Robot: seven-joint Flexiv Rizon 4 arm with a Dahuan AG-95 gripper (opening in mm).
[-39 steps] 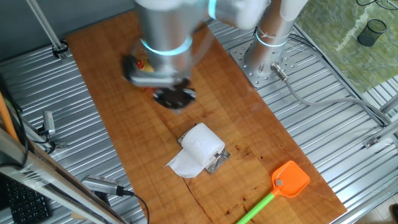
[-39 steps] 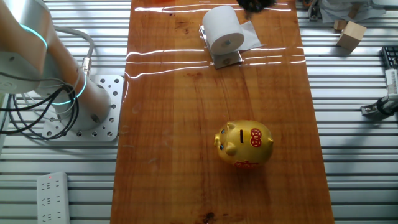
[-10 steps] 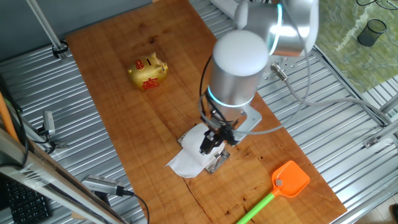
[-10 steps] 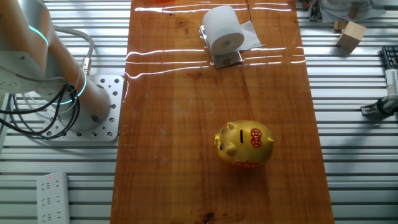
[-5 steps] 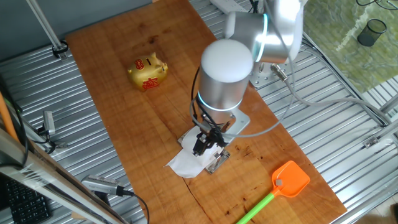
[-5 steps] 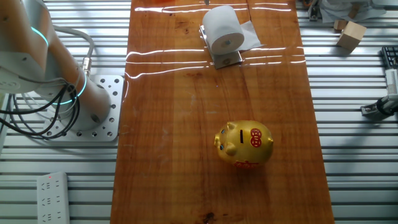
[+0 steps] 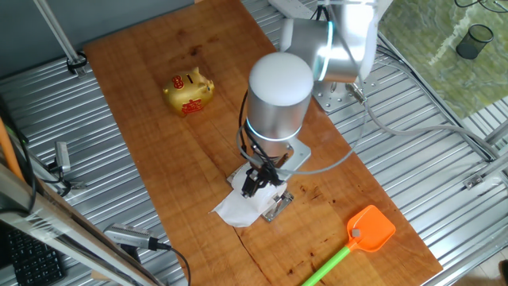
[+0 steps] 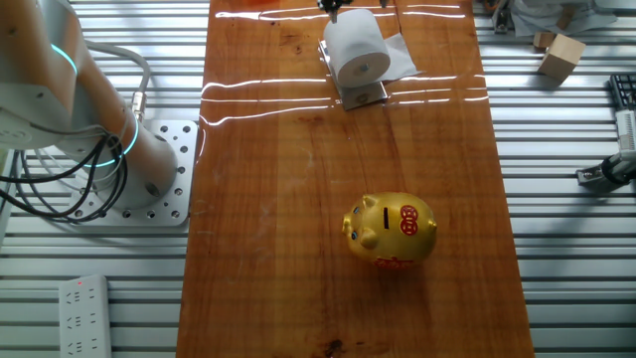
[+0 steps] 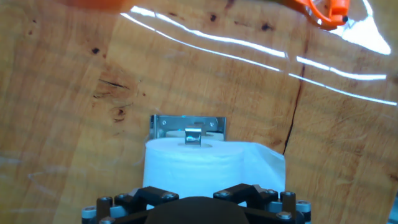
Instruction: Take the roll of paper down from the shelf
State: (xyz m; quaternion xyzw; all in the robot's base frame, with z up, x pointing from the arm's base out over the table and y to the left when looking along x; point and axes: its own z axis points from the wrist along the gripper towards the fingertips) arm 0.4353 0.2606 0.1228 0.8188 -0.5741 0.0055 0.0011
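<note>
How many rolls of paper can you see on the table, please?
1. The roll of paper sits on the small metal shelf near the middle of the wooden table, with its loose tail lying on the wood. No second roll shows, though the arm hides part of the table.

Arm bent steeply downward, fingers low (spread not discernible).

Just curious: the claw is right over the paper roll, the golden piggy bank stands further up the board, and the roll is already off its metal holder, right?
Not quite: the roll of paper still sits on its metal holder, as the hand view shows. The claw is over it, and the golden piggy bank stands further up.
</note>
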